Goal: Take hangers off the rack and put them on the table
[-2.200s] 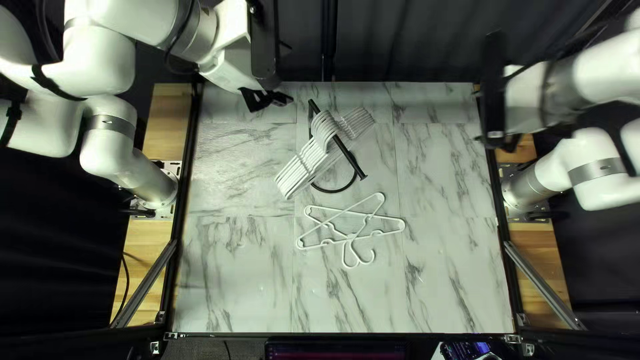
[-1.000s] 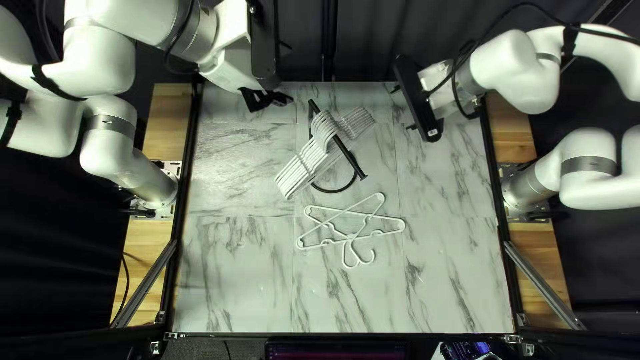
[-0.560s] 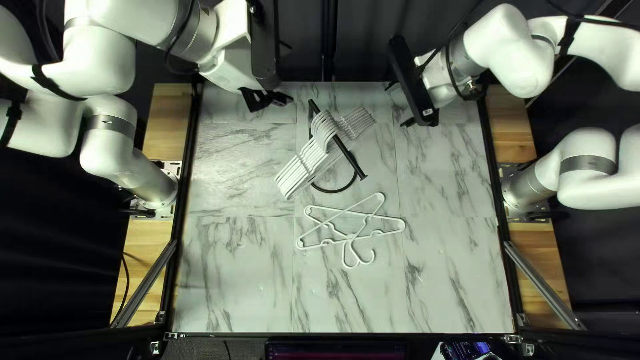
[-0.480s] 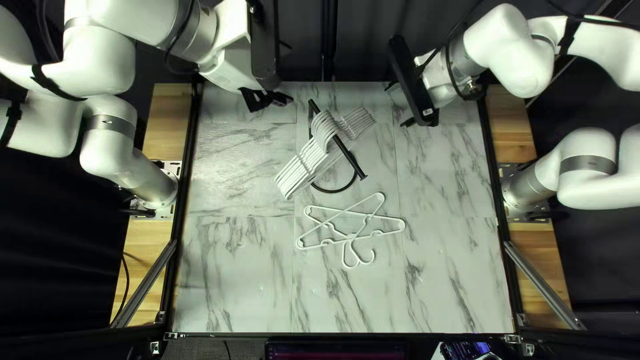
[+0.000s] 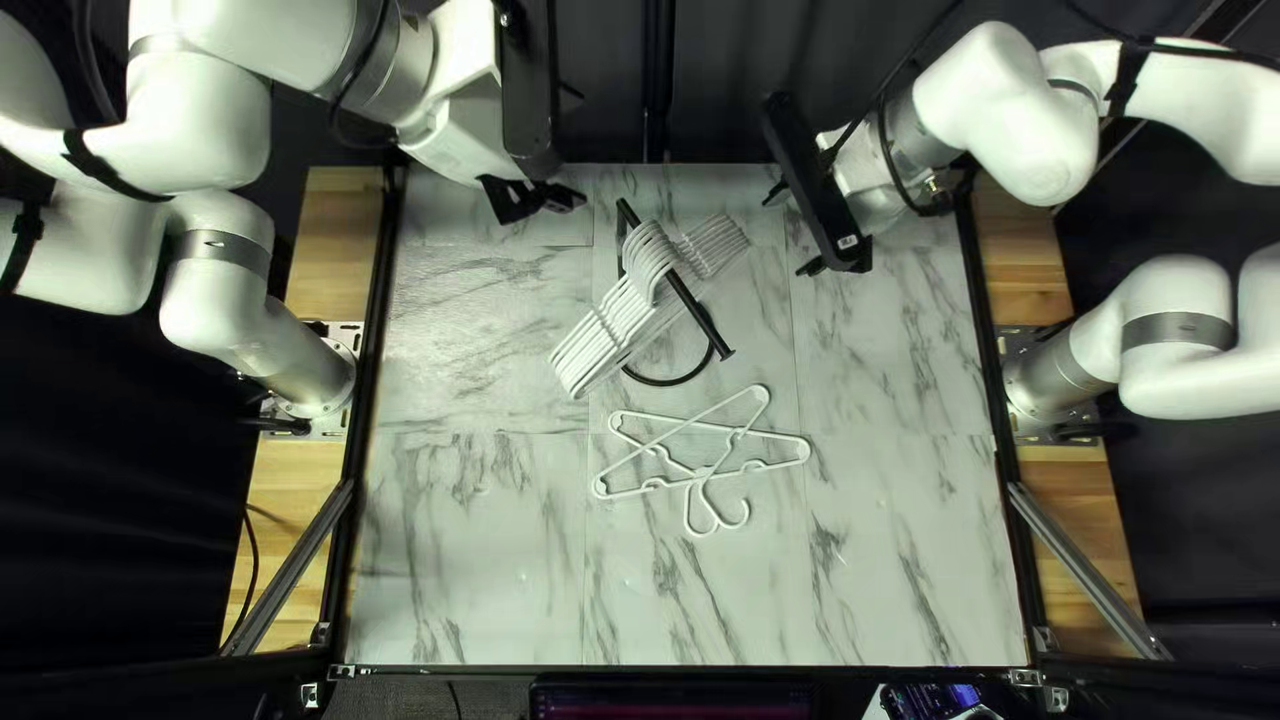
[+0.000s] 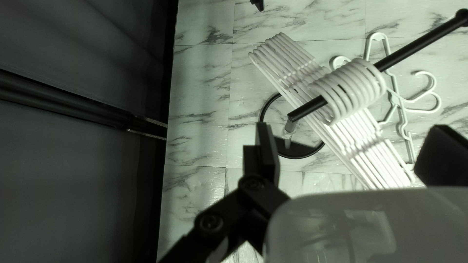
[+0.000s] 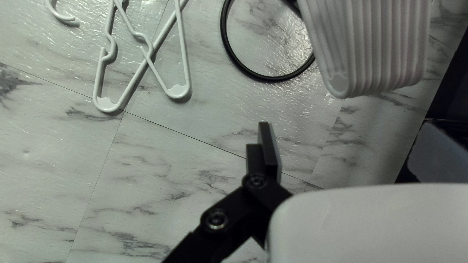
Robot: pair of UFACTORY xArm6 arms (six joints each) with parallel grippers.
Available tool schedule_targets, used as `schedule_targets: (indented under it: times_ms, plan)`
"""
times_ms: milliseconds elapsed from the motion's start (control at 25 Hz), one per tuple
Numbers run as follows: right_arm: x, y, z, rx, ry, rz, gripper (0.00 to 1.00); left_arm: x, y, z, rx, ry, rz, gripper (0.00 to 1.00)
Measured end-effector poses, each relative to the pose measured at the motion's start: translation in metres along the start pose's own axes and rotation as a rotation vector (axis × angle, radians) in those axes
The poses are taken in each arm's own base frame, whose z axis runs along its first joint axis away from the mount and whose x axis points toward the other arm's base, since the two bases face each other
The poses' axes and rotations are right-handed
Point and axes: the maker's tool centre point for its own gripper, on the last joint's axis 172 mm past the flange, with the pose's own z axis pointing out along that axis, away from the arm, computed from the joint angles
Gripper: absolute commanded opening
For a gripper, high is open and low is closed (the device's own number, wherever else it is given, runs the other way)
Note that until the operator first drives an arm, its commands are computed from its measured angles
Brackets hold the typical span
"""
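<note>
My left gripper hangs near the table's far edge, left of the black rack. White hangers hang packed on its bar. Two loose white hangers lie crossed on the table nearer the front. My right gripper is right of the rack, fingers apart. In the left wrist view, that left gripper is open and empty, the racked hangers lying ahead. In the right wrist view, my right gripper shows one finger, the other hidden; the racked hangers are ahead, touching neither gripper.
The rack's round base ring rests on the marble-patterned table. A dark curtain stands behind the far edge. A black tip of my right arm's gripper shows beyond the rack in the left wrist view.
My right arm has swung in from the table's right edge toward the rack, its gripper shifting slightly further left lately. The left arm, rack and hangers have not moved.
</note>
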Motion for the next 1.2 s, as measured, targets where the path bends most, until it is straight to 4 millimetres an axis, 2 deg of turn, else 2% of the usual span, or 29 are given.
schedule_targets:
  times_ms: [120, 320, 520, 720, 960, 1200]
  plan:
    - [0.001, -0.001, -0.001, 0.001, 0.001, -0.002, 1.00, 0.000, 0.000, 0.000, 0.000, 0.000, 0.000, 1.00]
    - [0.015, -0.011, -0.009, 0.011, 0.015, 0.003, 1.00, 0.000, 0.000, 0.000, 0.000, 0.000, 0.000, 1.00]
    - [0.021, -0.020, -0.006, 0.026, 0.035, 0.001, 1.00, 0.000, 0.000, 0.000, 0.000, 0.000, 0.000, 1.00]
    - [0.021, -0.025, 0.006, 0.046, 0.044, -0.010, 1.00, 0.000, 0.000, 0.000, 0.000, 0.000, 0.000, 1.00]
    - [0.031, -0.023, 0.036, 0.074, 0.046, -0.024, 1.00, 0.000, 0.000, 0.000, 0.000, 0.000, 0.000, 1.00]
    - [0.032, -0.016, 0.046, 0.080, 0.049, -0.032, 1.00, 0.000, 0.000, 0.000, 0.000, 0.000, 0.000, 1.00]
